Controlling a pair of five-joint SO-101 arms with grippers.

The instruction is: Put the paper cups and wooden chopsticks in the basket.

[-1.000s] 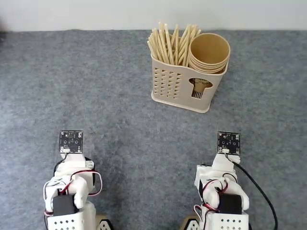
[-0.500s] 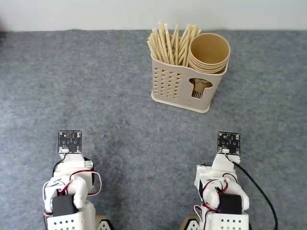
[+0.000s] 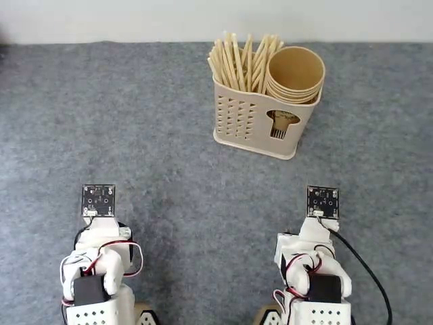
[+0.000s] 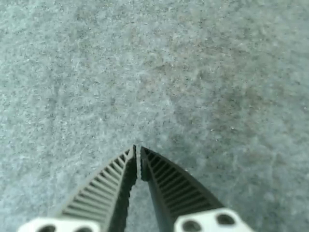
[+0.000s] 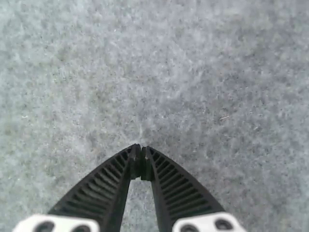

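A beige slotted basket (image 3: 254,122) stands at the back of the grey carpet, right of centre. Several wooden chopsticks (image 3: 240,61) stand upright in its left half. A stack of brown paper cups (image 3: 295,73) sits in its right half. Both arms are folded back at the front edge, far from the basket. My left gripper (image 4: 137,153) is shut, its tips together over bare carpet, holding nothing. My right gripper (image 5: 140,153) is likewise shut and holds nothing. From above, the left arm (image 3: 99,257) and the right arm (image 3: 314,261) sit side by side.
Grey carpet (image 3: 135,135) covers the table up to a pale wall (image 3: 135,20) at the back. A black cable (image 3: 369,271) runs from the right arm toward the front right corner.
The left arm's wrist stayed where it was between the oldest frame and now. Nothing has moved.
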